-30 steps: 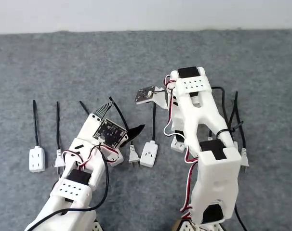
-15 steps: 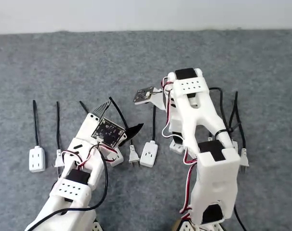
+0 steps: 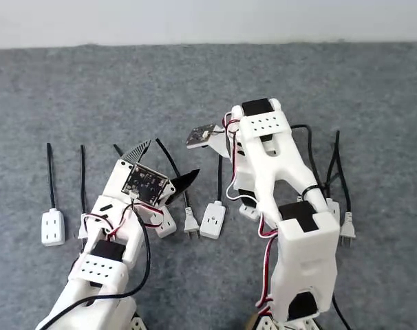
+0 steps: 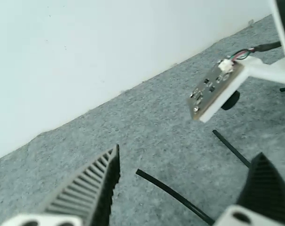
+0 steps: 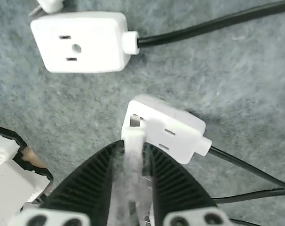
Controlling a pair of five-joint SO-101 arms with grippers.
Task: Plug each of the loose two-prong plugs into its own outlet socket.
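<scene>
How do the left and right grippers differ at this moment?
The left gripper has its jaws wide open and empty; the right gripper has its jaws shut on a white plug. The left aims across the carpet; the right aims down, plug touching a socket. Both have black jaws.

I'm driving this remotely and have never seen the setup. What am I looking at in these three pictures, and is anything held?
These are two white robot arms on a grey carpeted surface. The high picture looks down on both; the other two come from a camera on each arm's wrist. The left tool is open and holds nothing. The right tool is shut on a white plug, whose end meets a white socket. A second socket lies nearby with a loose plug beside it; a third socket lies far to the left.
</scene>
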